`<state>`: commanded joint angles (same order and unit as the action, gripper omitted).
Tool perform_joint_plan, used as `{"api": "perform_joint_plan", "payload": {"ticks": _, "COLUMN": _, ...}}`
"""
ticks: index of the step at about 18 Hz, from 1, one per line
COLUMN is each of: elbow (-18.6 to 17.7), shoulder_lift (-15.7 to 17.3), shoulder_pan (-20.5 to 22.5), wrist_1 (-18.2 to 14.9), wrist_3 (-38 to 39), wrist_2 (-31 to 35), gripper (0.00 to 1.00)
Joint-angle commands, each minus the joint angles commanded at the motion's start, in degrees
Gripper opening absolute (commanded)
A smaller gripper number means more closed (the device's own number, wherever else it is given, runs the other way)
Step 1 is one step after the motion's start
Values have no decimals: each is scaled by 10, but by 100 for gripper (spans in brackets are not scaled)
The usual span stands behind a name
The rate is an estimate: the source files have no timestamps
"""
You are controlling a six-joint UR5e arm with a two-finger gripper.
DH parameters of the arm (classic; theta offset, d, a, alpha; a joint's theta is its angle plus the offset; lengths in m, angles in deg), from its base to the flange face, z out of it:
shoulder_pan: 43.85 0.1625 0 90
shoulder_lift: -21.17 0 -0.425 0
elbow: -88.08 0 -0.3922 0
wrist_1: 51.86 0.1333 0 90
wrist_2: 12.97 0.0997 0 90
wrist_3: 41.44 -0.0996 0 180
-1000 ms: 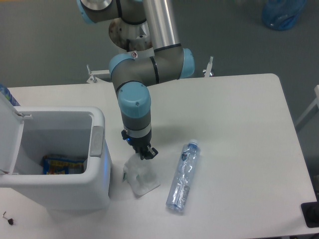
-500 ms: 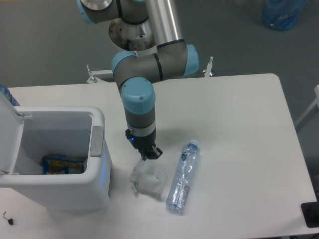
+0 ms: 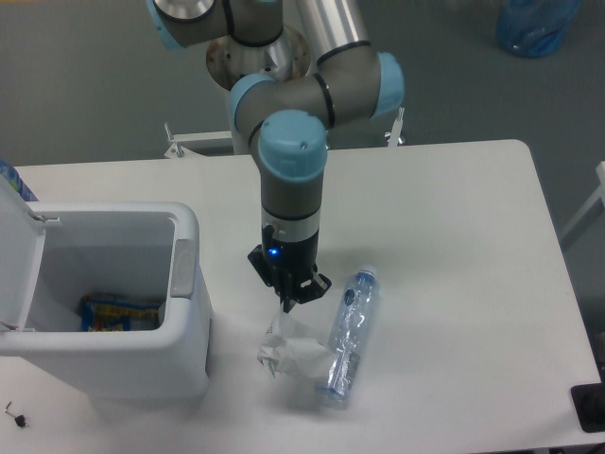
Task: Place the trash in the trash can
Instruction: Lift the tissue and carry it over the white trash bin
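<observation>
Neither piece of trash is in the can yet, so as far as this view shows the task's main work is still ahead. The can sits at the left of the counter with its lid swung open; inside, only a colourful packet lies on the bottom.

The gripper hangs tip-down just right of the can, directly above the wrapper. The wrapper seems to reach up to the jaws, with its bulk low over the counter, so it looks pinched by its top edge. From this angle the gap between the jaws is hidden and I cannot tell for sure whether they are closed on it.

The bottle lies on its side on the counter, cap end pointing away from the camera. It is touching or just beside the wrapper's right edge, with nothing holding it.

What is left, by my reading: carry the wrapper left over the can's rim and let it drop, then come back for the bottle and do the same. Lifting the wrapper could nudge the bottle, since they lie so close together.
</observation>
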<state>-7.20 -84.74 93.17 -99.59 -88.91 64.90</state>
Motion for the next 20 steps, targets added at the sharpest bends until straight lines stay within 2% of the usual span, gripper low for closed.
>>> {"api": "perform_joint_plan", "payload": {"ticks": 5, "elbow": 60, "shoulder_lift": 26, "shoulder_pan": 28, "wrist_1": -3, "wrist_3": 90, "wrist_2": -58, "gripper": 3}}
{"api": "perform_joint_plan", "payload": {"ticks": 11, "elbow": 75, "shoulder_lift": 95, "shoulder_pan": 36, "wrist_1": -5, "wrist_3": 188, "wrist_2": -90, "gripper": 3}}
{"api": "perform_joint_plan", "payload": {"ticks": 15, "elbow": 63, "shoulder_lift": 148, "shoulder_pan": 26, "wrist_1": -7, "wrist_3": 216, "wrist_2": -96, "gripper": 4}}
{"api": "perform_joint_plan", "payload": {"ticks": 20, "elbow": 10, "shoulder_lift": 188, "shoulder_pan": -49, "wrist_1": -8, "wrist_3": 249, "wrist_2": -100, "gripper": 4}}
